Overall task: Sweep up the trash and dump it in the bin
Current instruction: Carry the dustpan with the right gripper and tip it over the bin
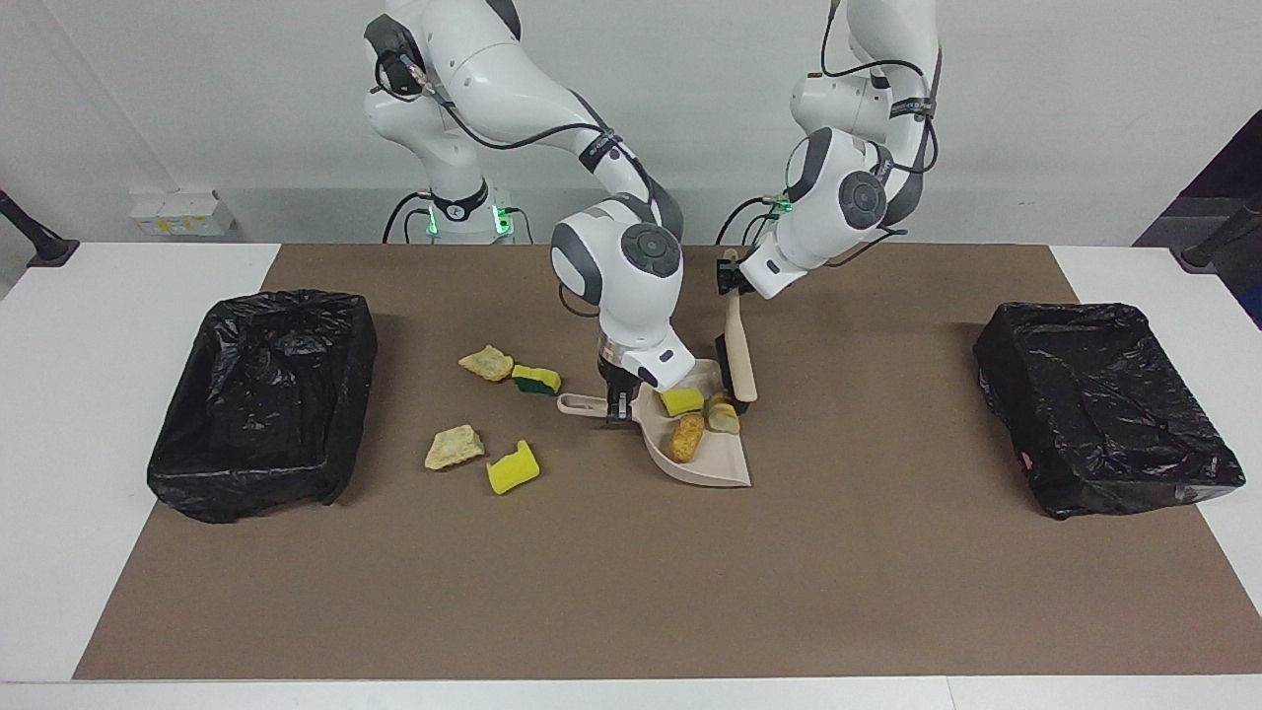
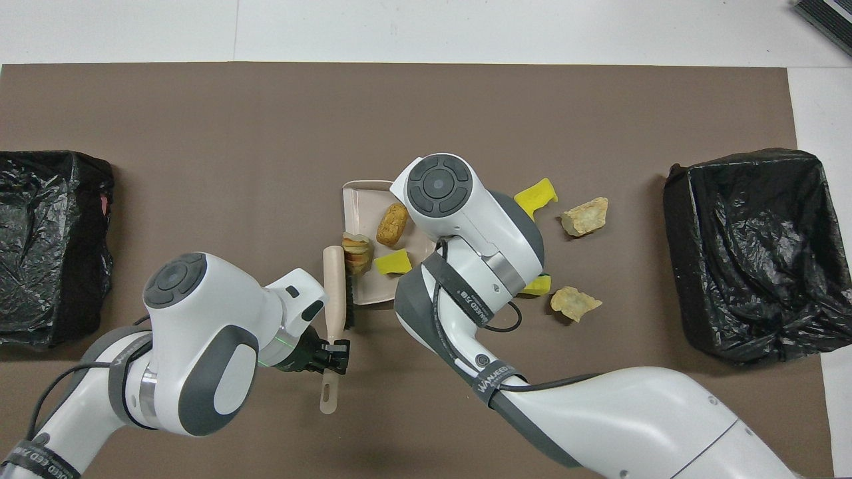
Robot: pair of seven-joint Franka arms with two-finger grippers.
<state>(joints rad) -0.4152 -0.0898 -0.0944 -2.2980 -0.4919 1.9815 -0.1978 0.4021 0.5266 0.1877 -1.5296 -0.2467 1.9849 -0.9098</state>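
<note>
Mid-task stage of the sweep. The right gripper (image 1: 618, 406) is clamped on the handle of the beige dustpan (image 1: 712, 466), which rests flat on the brown mat (image 1: 631, 592) with its mouth turned toward the left arm's end of the table. The left gripper (image 1: 728, 279) is closed around the handle of the brush (image 1: 738, 355), whose bristle end stands just below it at the pan's mouth, touching or nearly touching a striped bread-like chunk (image 1: 724, 415). That chunk sits at the pan's open edge; a golden-brown lump (image 1: 687, 437) and a yellow sponge piece (image 1: 681, 400) lie on the pan floor, right beside the right gripper. Four scraps remain loose on the mat toward the right arm's end of the table from that gripper: a green-backed sponge (image 1: 535, 379) and a pale chunk (image 1: 486, 363) close to the dustpan handle, a second pale chunk (image 1: 454, 447) and a curved yellow sponge (image 1: 513, 467) a little farther out. Two bins lined with black bags, one (image 1: 261, 399) well apart from the right gripper and the other (image 1: 1104, 419) well apart from the left, appear to hold no trash. Judged so: roughly three of seven pieces collected, four unswept, no dumping begun.
</note>
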